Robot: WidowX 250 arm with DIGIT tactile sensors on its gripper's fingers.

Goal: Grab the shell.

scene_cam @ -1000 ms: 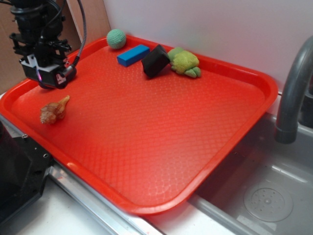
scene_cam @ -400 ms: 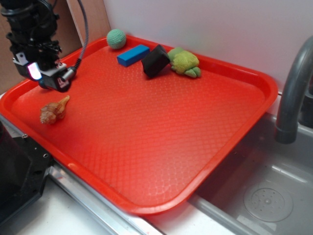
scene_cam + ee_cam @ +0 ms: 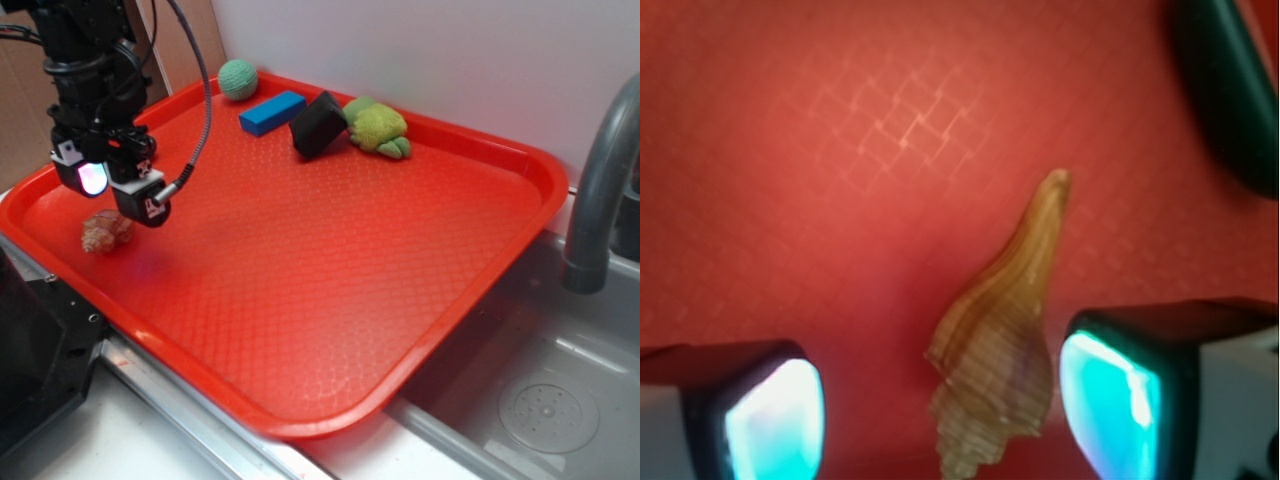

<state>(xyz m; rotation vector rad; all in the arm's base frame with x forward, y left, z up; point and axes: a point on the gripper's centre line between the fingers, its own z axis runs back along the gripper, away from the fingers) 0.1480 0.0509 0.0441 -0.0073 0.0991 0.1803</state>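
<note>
Gripper point(image 3: 940, 425): we see it spread wide, holding nothing, fingertips point(image 3: 775, 420) either side of the shell.
Shell point(image 3: 1000, 350): lies flat near the tray's point(image 3: 500, 160) left edge (pointed tip away from the gripper).

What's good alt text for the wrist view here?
A tan spiral shell lies on a red textured tray, pointed tip away from the camera, between the open gripper's two glowing cyan fingertips. The shell sits closer to the right fingertip; a dark blurred object crosses the top right corner.
</note>
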